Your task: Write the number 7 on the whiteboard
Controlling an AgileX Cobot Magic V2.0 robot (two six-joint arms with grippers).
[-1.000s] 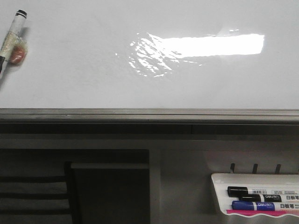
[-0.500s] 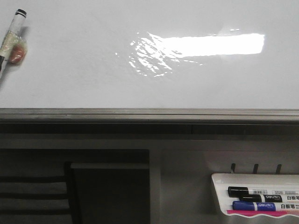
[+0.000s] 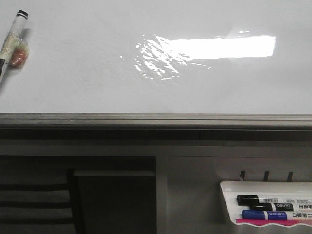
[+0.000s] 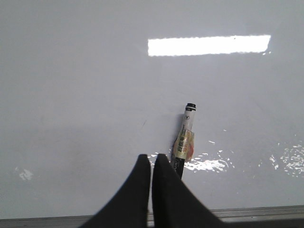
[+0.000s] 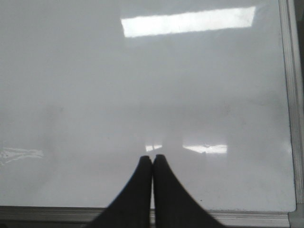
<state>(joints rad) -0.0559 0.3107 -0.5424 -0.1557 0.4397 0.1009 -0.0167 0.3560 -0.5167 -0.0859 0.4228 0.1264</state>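
The whiteboard [image 3: 73,78] is glossy white with a bright rectangular glare and a grey edge rail [image 3: 156,118]. A black-capped marker [image 3: 13,36] with a yellowish label and an orange patch lies on the board at the far left. In the left wrist view my left gripper [image 4: 152,156] is shut and empty. The marker [image 4: 186,133] lies just beside its fingertips, not between them. A tiny faint slanted dark stroke [image 4: 143,123] shows on the board; I cannot read it as the number 7. My right gripper [image 5: 152,157] is shut and empty over bare board [image 5: 71,95].
A small white tray [image 3: 229,187] hangs below the board at the lower right, holding two black markers [image 3: 265,200] and a blue marker [image 3: 265,215]. A dark opening lies below the rail at the lower left. The board's right edge frame [image 5: 289,95] shows in the right wrist view.
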